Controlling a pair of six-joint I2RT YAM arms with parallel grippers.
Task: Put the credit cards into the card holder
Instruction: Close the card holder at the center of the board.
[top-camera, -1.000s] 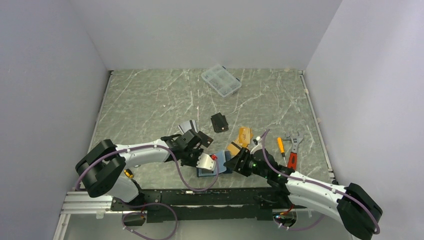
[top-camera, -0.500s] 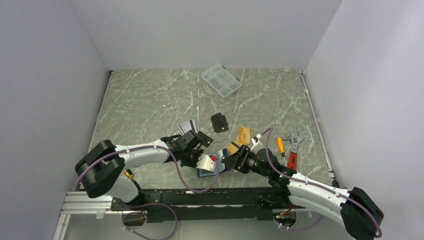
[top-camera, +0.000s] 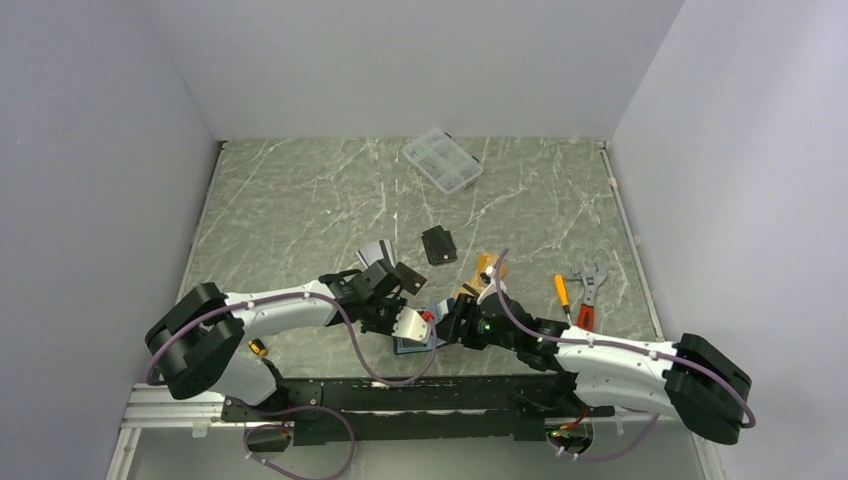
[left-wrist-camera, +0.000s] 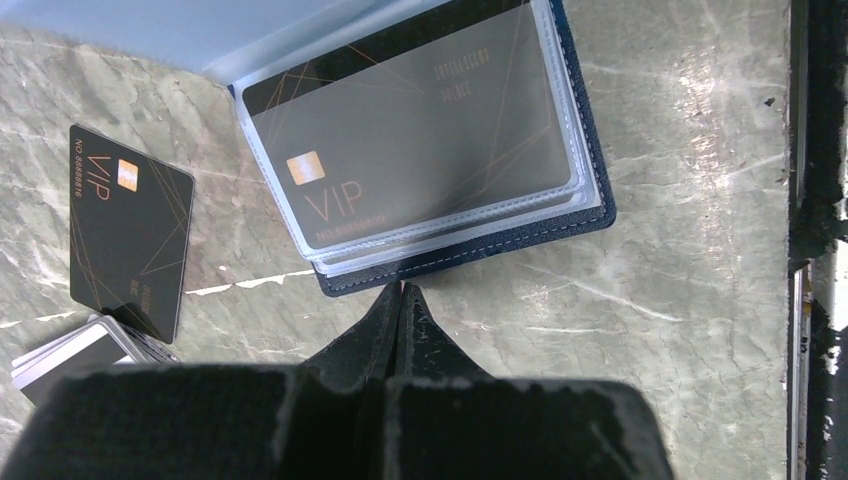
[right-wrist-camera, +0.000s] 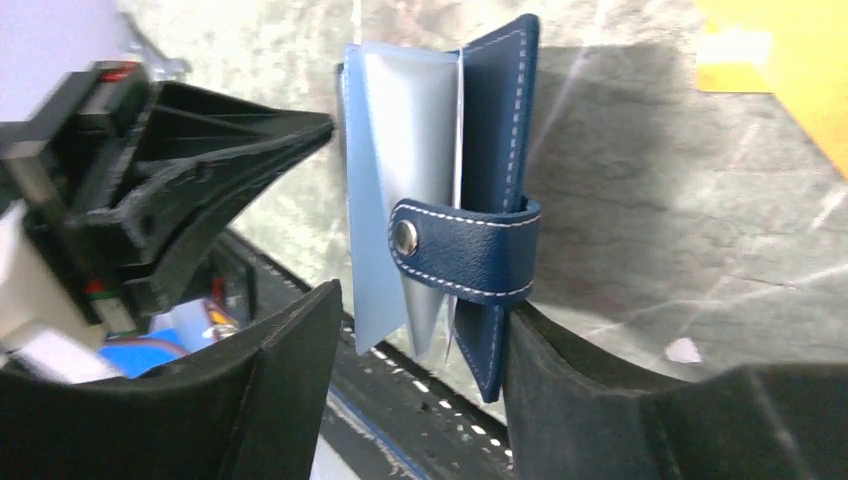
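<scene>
Right gripper (right-wrist-camera: 418, 305) first: jaws spread and not clamped, straddling the raised cover of the card holder (right-wrist-camera: 497, 120), snap tab between them. Left gripper (left-wrist-camera: 402, 300) is pinched shut, tips at the holder's near edge, open sleeves lying crosswise just ahead. One sleeved card (left-wrist-camera: 420, 140) is in. A loose black card (left-wrist-camera: 130, 240) lies on the table (left-wrist-camera: 700, 300) just beside it, and the silver cards (left-wrist-camera: 60, 360) are half hidden.

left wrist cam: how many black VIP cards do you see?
2. One VIP card sits in the card holder's clear front sleeve. A loose VIP card lies on the table, left of it in that view. Sleeves behind may hide more.
</scene>
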